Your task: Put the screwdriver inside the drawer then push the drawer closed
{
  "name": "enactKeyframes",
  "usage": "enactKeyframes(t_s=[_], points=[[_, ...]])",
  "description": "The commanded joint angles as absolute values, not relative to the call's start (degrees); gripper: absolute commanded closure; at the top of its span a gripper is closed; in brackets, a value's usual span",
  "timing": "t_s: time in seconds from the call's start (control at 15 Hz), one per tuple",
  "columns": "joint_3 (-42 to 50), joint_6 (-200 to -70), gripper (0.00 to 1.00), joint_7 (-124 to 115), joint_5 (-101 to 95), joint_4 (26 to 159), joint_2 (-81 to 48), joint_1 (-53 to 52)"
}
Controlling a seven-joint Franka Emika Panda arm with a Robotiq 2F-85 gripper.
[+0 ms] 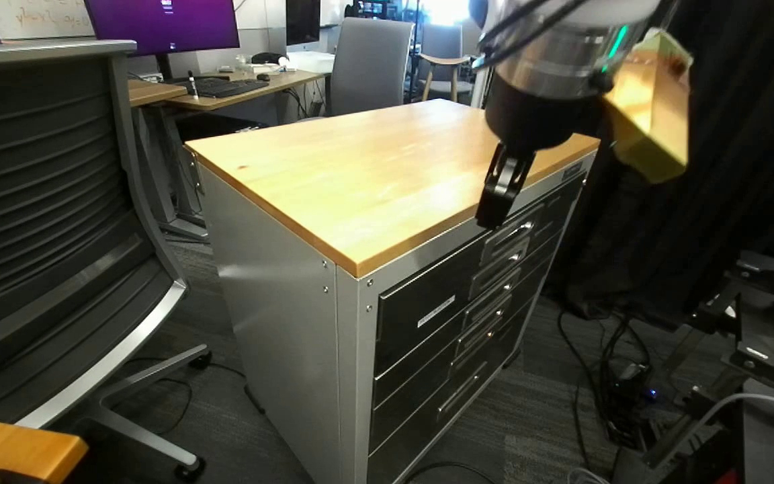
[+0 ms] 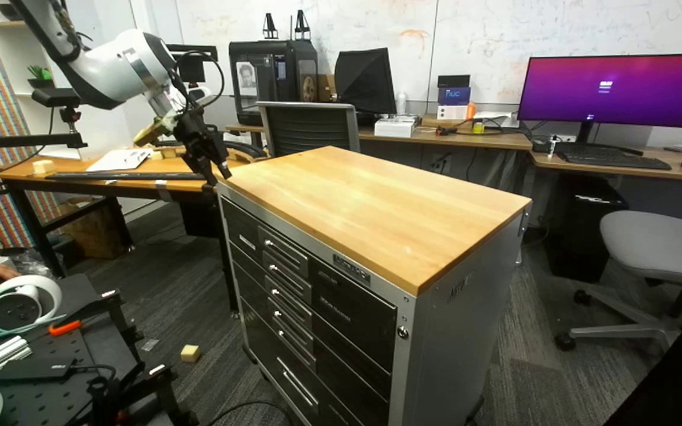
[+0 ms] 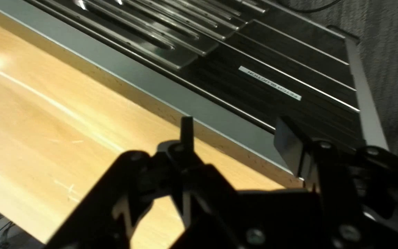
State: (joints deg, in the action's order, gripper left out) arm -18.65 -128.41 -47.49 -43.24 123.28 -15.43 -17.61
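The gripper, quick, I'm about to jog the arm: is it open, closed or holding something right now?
Gripper: open, holding nothing; the wrist view shows its fingers apart with nothing gripped between them.

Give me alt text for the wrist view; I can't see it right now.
An open gripper, visibly holding nothing, fills the lower foreground. Behind it, the front edge of the wooden top runs diagonally down to the right; beyond are the shut top drawer, bearing a small white label, and lower drawers.
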Motion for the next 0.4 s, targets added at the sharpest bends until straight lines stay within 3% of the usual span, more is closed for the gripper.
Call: enactKeyframes(t_s=[0.0, 0.2, 0.27, 0.33], points=[[-28.7, -128.1, 0.04, -31.7, -27.3, 127.0, -6.1, -8.6], [-36.0, -123.8, 0.0, -18.5, -13.1, 125.1, -2.1, -2.6], [-26.8, -126.9, 0.01, -25.1, -18.9, 125.2, -5.6, -11.6], [-28.6, -125.4, 0.0, -22.2, -15.8, 125.0, -4.1, -10.2]])
